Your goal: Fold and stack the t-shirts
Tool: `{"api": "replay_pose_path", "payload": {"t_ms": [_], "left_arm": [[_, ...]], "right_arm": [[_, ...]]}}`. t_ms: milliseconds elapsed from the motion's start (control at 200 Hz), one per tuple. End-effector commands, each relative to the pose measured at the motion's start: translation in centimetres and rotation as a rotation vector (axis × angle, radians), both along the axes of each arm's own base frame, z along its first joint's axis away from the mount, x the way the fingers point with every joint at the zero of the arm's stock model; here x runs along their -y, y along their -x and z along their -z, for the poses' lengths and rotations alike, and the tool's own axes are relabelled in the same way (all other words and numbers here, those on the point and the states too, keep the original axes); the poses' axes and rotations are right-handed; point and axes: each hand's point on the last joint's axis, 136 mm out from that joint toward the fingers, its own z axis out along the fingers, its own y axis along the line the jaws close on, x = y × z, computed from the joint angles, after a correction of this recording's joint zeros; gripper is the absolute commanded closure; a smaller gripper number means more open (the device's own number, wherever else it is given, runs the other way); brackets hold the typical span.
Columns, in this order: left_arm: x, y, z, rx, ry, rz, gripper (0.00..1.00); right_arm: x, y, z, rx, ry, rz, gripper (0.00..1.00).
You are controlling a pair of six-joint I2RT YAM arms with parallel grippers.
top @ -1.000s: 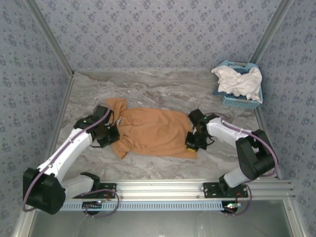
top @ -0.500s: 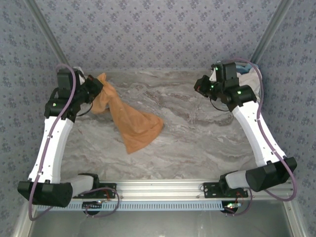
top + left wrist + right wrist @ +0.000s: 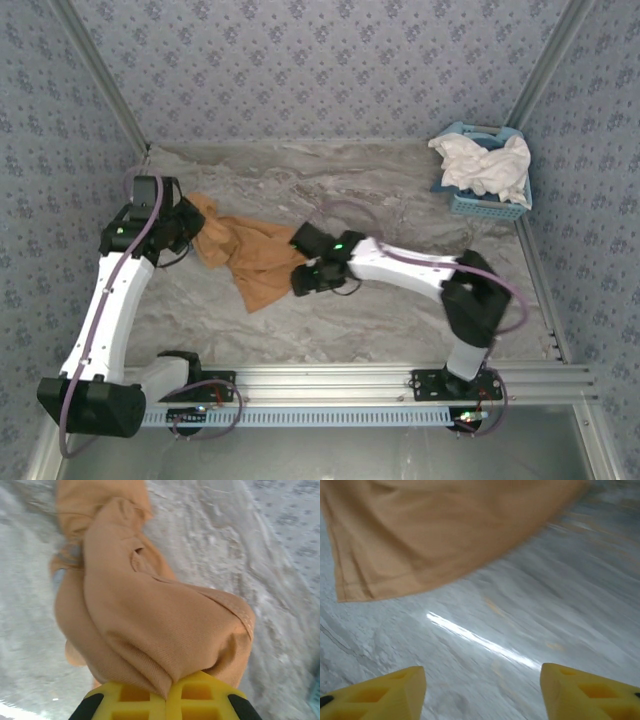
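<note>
The tan-orange t-shirt (image 3: 252, 262) hangs bunched from the back left down onto the marble table (image 3: 400, 315). My left gripper (image 3: 190, 226) is shut on a fold of it; in the left wrist view the yellow fingers (image 3: 200, 692) pinch the cloth (image 3: 150, 615) at the gripper (image 3: 170, 692). My right gripper (image 3: 300, 272) hovers at the shirt's right lower edge, open with nothing between its fingers. From the right wrist, that gripper (image 3: 482, 695) is above bare table, with the shirt's hem (image 3: 435, 535) ahead of it. The white t-shirt (image 3: 482, 165) lies crumpled in the basket.
A light blue lattice basket (image 3: 488, 205) stands at the back right corner. Patterned walls close in the table on three sides, and a metal rail (image 3: 330, 380) runs along the near edge between the arm bases.
The shirt, spread flat a second ago, was lifted bunched to the back left and now sags lower onto the table. The right arm swung from the basket to the shirt's edge and opened.
</note>
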Motion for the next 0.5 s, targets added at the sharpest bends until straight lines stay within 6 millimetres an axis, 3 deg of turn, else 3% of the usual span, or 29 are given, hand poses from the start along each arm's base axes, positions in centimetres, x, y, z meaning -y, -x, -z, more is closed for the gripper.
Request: {"api": "replay_pose_path", "payload": {"t_ms": [0, 130, 255, 340, 495], "left_arm": [[-2.4, 2.8, 2.2, -0.108, -0.109, -0.069, 1.0], [-3.6, 4.0, 2.9, -0.145, -0.154, -0.115, 1.0], [-3.9, 4.4, 3.0, -0.156, -0.168, -0.122, 1.0], [-4.0, 4.4, 2.9, -0.153, -0.173, -0.126, 1.0], [-3.9, 4.2, 2.6, -0.141, -0.168, -0.127, 1.0]], "right_arm": [[-4.3, -1.0, -0.5, 0.149, 0.014, -0.116, 0.31], [-8.6, -0.4, 1.8, 0.167, 0.01, -0.207, 0.26], [-11.0, 0.1, 3.6, 0.181, 0.043, -0.26, 0.25], [-11.9, 0.3, 4.7, 0.184, 0.084, -0.267, 0.25], [-10.7, 1.7, 8.2, 0.08, 0.195, -0.263, 0.25]]}}
